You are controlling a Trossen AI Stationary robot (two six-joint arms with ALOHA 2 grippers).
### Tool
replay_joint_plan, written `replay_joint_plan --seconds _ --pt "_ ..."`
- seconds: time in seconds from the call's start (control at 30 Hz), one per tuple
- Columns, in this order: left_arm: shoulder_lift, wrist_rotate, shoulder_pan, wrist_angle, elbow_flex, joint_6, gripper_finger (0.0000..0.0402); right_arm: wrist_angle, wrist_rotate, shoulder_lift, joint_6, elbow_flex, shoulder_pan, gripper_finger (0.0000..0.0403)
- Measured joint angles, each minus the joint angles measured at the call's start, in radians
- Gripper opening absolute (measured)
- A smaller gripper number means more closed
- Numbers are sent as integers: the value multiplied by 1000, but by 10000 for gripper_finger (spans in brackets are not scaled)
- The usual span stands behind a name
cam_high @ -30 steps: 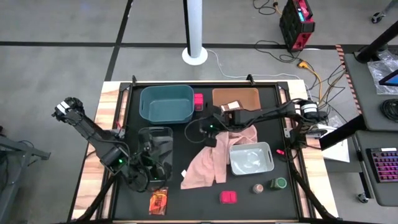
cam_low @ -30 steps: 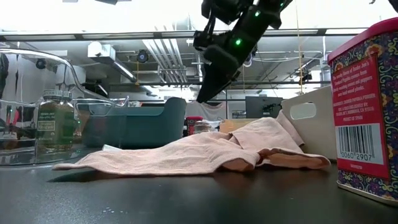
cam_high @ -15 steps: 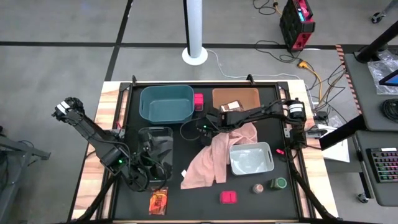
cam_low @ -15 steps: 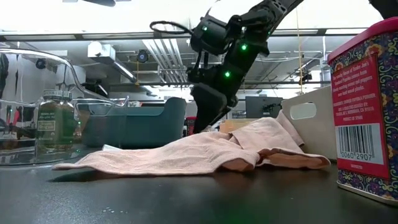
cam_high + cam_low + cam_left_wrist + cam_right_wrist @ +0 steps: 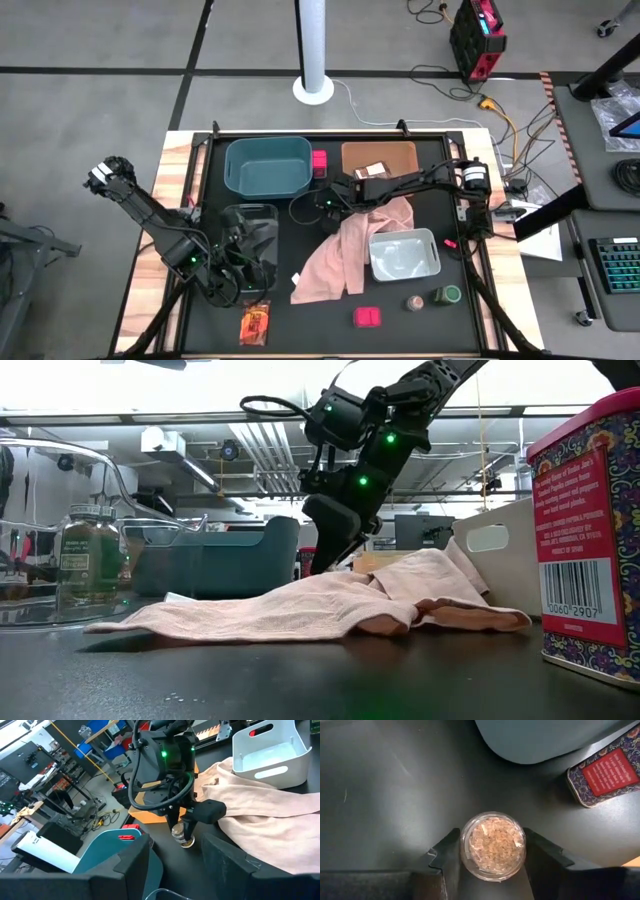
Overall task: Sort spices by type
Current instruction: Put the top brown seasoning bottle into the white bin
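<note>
Spices are still scattered, so I judge the sorting barely begun. My right gripper [image 5: 492, 870] has its fingers closed on either side of a small jar of pale flakes [image 5: 493, 845], which stands on the black table [image 5: 300, 315] just beside the teal bin [image 5: 267, 165]. One green-lidded jar [image 5: 88, 555] sits inside the clear bin [image 5: 250, 225], near my left gripper [image 5: 240, 272], which waits over there; I cannot tell how its fingers stand. Left to sort: a pink box [image 5: 319, 160] just right of the teal bin, another pink box [image 5: 367, 317] at the front edge, two more jars [image 5: 430, 298] near it, an orange packet [image 5: 255, 322], and what looks like a brown packet [image 5: 375, 170] on the orange bin [image 5: 400, 155]. A pink cloth [image 5: 340, 255] lies crumpled mid-table, against the grey bin [image 5: 403, 253]. Beyond the table is a workshop with grey floor, a white post, cables, shelves and desks.
</note>
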Motion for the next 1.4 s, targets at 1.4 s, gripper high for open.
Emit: replay_joint_plan --seconds 1.4 --pt "1 0 0 9 0 -23 166 -470 -18 -653 468 -249 495 165"
